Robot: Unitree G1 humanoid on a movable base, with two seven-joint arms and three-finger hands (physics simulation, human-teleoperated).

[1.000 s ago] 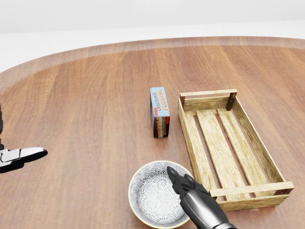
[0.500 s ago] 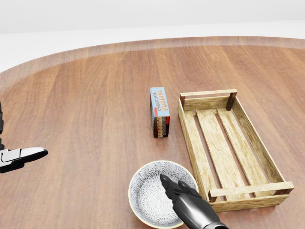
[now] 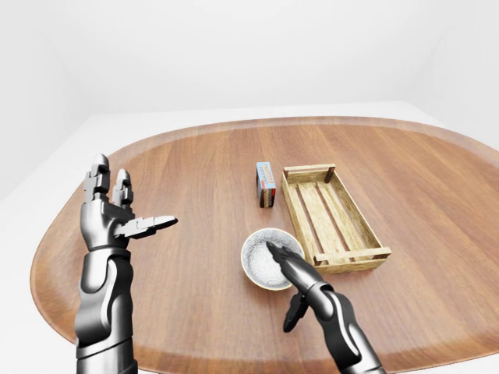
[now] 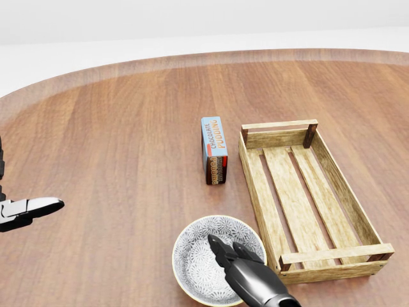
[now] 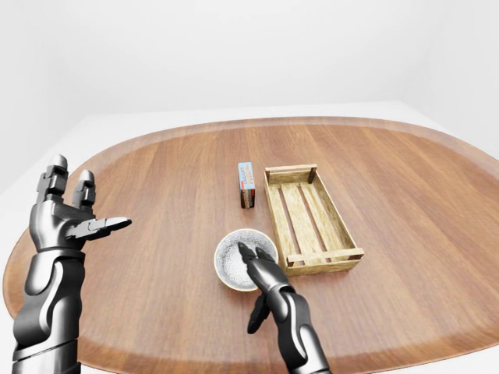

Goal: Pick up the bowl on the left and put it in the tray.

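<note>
Patterned bowl [image 4: 204,259] is being partly hidden under the right hand [image 3: 292,273]; fingers spread, nothing gripped. Wooden tray [image 3: 331,214] is lying just right of it. Left hand [image 3: 117,218] is being held open, far left.

We see a large oval wooden counter [image 3: 195,156] with lengthwise grain. Around the counter lie a plain white floor [image 3: 47,179] and white walls [image 3: 234,54], evenly lit.

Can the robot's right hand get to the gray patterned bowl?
Probably yes. The right hand already has its open fingers over the gray patterned round bowl, and nothing stands between them; the blue pudding box and slatted wooden tray sit clear of it.
</note>
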